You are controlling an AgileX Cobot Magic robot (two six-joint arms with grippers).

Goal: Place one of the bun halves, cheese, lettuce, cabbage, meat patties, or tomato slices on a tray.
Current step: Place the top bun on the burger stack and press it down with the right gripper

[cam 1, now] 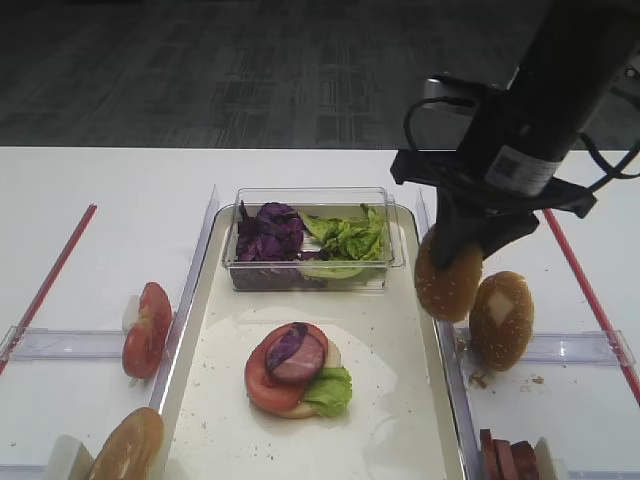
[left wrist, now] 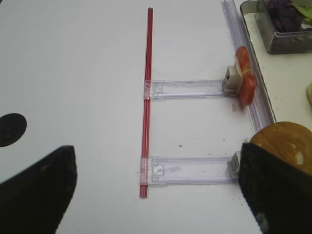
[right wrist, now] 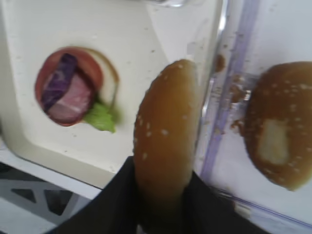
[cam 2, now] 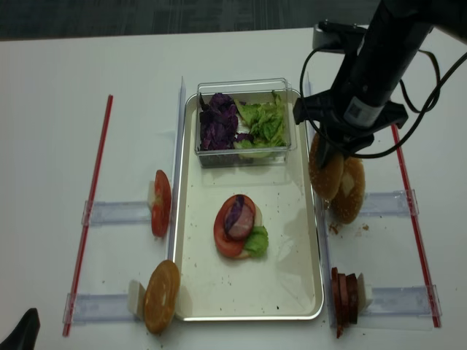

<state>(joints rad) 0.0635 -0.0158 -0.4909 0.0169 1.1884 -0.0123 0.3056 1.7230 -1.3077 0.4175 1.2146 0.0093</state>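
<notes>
right gripper [cam 1: 462, 262] clamping seeded bun half [cam 1: 448, 275] on edge, hanging above tray [cam 1: 400, 420] right rim; left gripper [left wrist: 156, 190] jaws standing apart.

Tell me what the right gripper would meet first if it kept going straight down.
Probably the right rim of the long cream-white tray: the right gripper, shut on the golden sesame-seeded bun half, hangs about over that edge; depth is unclear.
</notes>
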